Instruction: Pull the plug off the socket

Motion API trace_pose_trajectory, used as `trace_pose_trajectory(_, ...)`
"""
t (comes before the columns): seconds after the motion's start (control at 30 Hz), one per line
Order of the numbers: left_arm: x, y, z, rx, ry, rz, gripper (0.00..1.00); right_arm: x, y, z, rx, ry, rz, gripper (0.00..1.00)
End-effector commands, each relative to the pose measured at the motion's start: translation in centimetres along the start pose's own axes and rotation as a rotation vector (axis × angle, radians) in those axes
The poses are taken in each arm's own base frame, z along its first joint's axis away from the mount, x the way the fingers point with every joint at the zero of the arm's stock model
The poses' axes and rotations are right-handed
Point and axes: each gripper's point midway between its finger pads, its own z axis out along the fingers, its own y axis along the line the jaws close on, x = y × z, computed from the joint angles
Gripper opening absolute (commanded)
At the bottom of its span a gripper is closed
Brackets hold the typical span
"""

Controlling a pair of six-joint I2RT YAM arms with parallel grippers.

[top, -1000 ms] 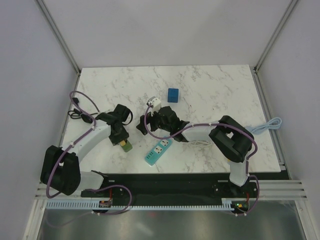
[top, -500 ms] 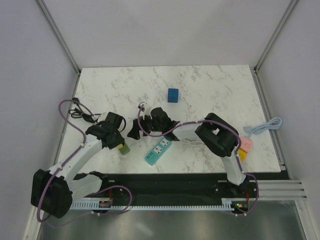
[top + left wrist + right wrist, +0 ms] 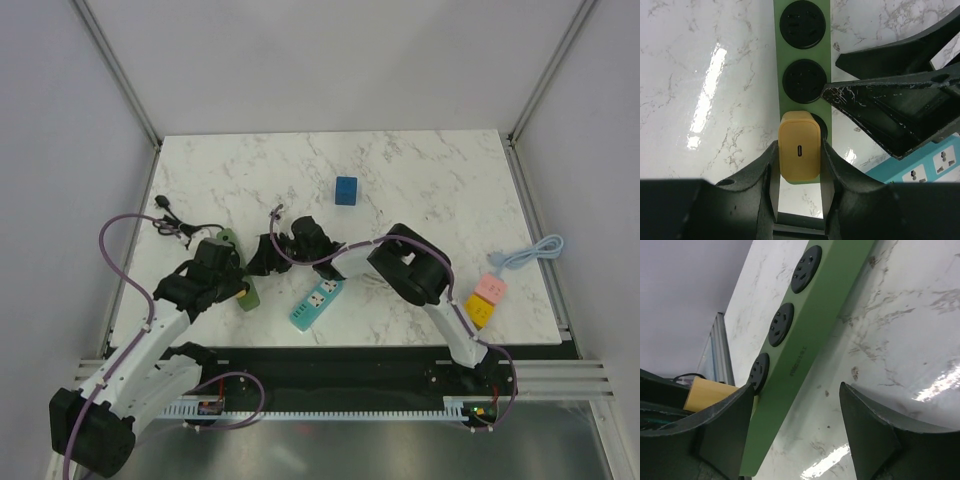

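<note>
A green power strip with round black sockets lies on the marble table; it also shows in the right wrist view and the top view. A yellow plug sits in its nearest socket and shows in the right wrist view. My left gripper is shut on the plug, one finger against each side. My right gripper is open, its fingertips at the strip's right side, near the plug. In the top view the left gripper and the right gripper meet at the strip.
A teal power strip lies just right of the grippers. A blue cube stands farther back. Pink and yellow blocks and a light blue cable are at the right edge. A black cable lies at the left.
The left gripper has barely moved and is still at the green strip. The right arm has reached further left to the strip. A white piece near it no longer shows.
</note>
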Motion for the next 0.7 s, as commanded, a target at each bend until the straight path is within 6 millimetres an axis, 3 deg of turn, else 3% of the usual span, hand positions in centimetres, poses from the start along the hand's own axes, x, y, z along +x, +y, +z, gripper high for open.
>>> trace_pose_trajectory(0.0,-2.3,-3.1,-0.7,0.130,-0.075,-0.002,0.02,0.1,2.0,1.4,-0.101,0.005,0.054,0.76)
trace_pose_trajectory(0.27,-2.7,-3.5,-0.6,0.142,-0.086,-0.005,0.02,0.5,3.9,1.7,-0.232,0.012,0.122,0.72)
trace_pose_trajectory(0.37,-2.8,-3.6,-0.6,0.142,-0.086,-0.005,0.02,0.7,3.9,1.8,-0.243,0.016,0.120,0.63)
trace_pose_trajectory(0.43,-2.9,-3.7,-0.6,0.141,-0.089,-0.002,0.02,0.8,3.9,1.9,-0.246,0.021,0.118,0.52)
trace_pose_trajectory(0.47,-2.9,-3.6,-0.6,0.139,-0.087,-0.002,0.02,1.0,3.8,2.0,-0.246,0.027,0.118,0.38)
trace_pose_trajectory(0.6,-3.7,-4.0,-1.5,0.145,-0.093,0.008,0.02,1.6,2.8,2.4,-0.211,0.054,0.097,0.00)
trace_pose_trajectory(0.67,-3.9,-4.0,-1.9,0.142,-0.092,0.008,0.02,1.9,2.4,2.5,-0.193,0.064,0.075,0.00)
